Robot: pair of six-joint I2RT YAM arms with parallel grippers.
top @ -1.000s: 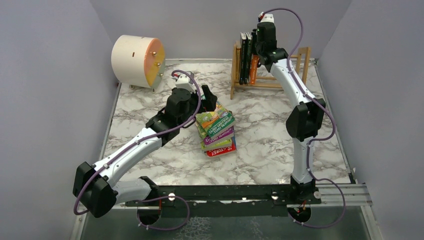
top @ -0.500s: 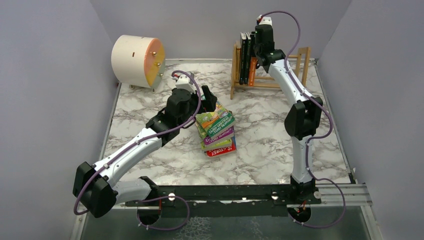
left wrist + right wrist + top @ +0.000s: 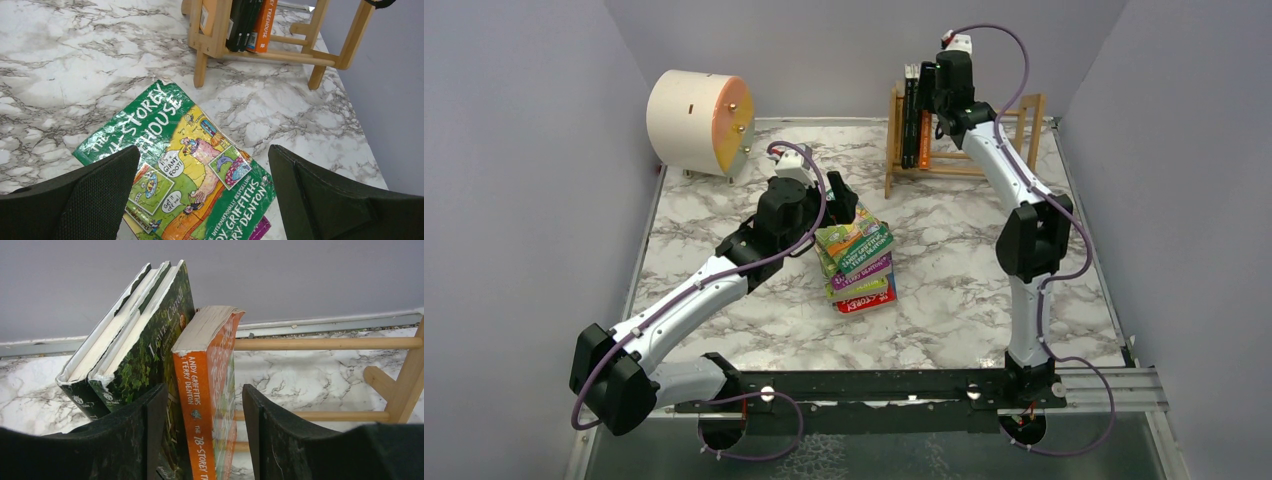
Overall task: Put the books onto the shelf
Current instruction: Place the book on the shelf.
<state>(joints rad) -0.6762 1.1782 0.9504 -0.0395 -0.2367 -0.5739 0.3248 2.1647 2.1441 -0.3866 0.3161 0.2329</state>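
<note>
The right jaws have been parted within the last second. A narrow gap is now seen between the orange book (image 3: pixel 207 405) and the jaw on its right, so the book is judged released rather than clamped. It stands between the right jaws on the shelf (image 3: pixel 325 343), resting against the dark green books (image 3: pixel 150 355) just to the left of them, with bare rails running off to the right. Over the same second the book was brought from a lean to nearly upright.

The left jaws are held wide apart, as before. The green illustrated book (image 3: pixel 185 165) lies below and between them on top of the stack (image 3: pixel 859 265), untouched.

One more book is thus counted as shelved. The stack on the surface (image 3: pixel 75 60) remains to be moved.
</note>
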